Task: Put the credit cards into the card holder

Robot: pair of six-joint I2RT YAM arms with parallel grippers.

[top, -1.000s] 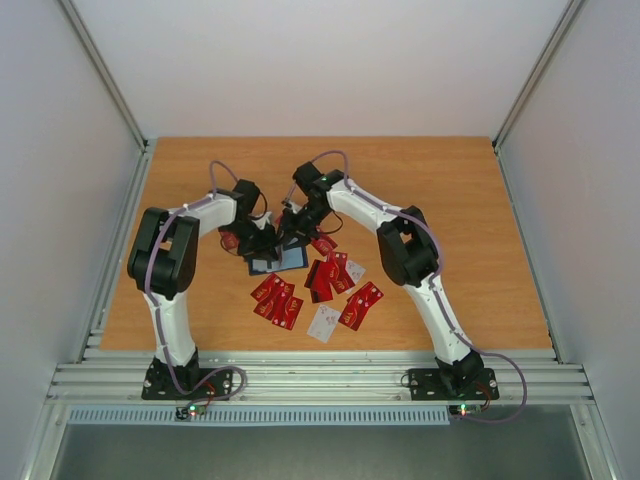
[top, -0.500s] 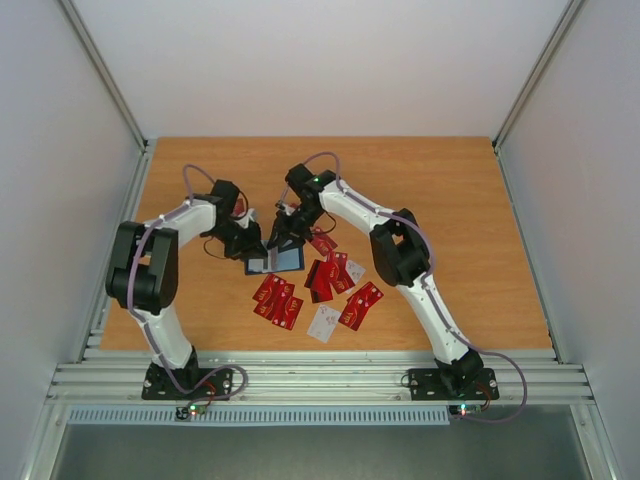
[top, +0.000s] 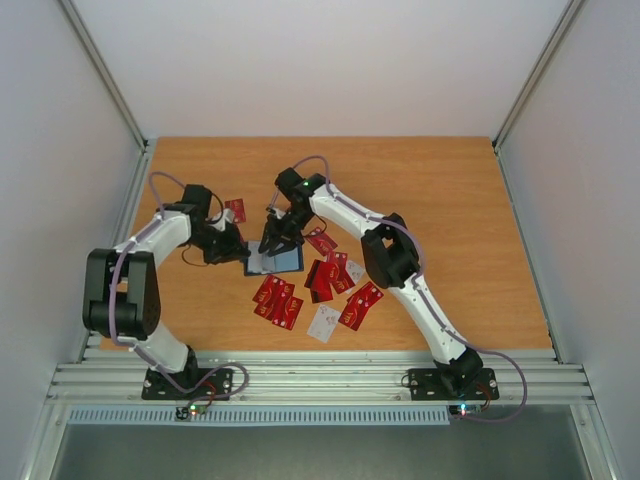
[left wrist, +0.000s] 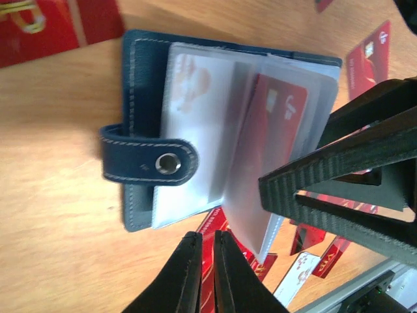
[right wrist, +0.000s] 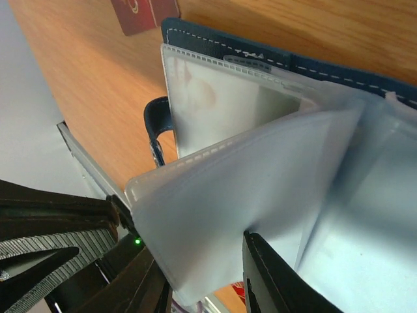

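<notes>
Both arms reach forward and bend inward, wrists low. The left gripper (left wrist: 203, 259) is closed. The right gripper (right wrist: 204, 270) stands slightly apart, apparently pinching a sleeve of the card holder (left wrist: 140, 78).

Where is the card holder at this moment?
In the top view, the card holder lies open on the table, slightly left of centre, just beyond the loose red cards.

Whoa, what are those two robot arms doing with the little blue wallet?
The right hand pinches a clear sleeve of the open card holder, raised like a page. The left hand is shut and empty beside it. One red card sits in a sleeve; more credit cards lie loose on the table.
</notes>
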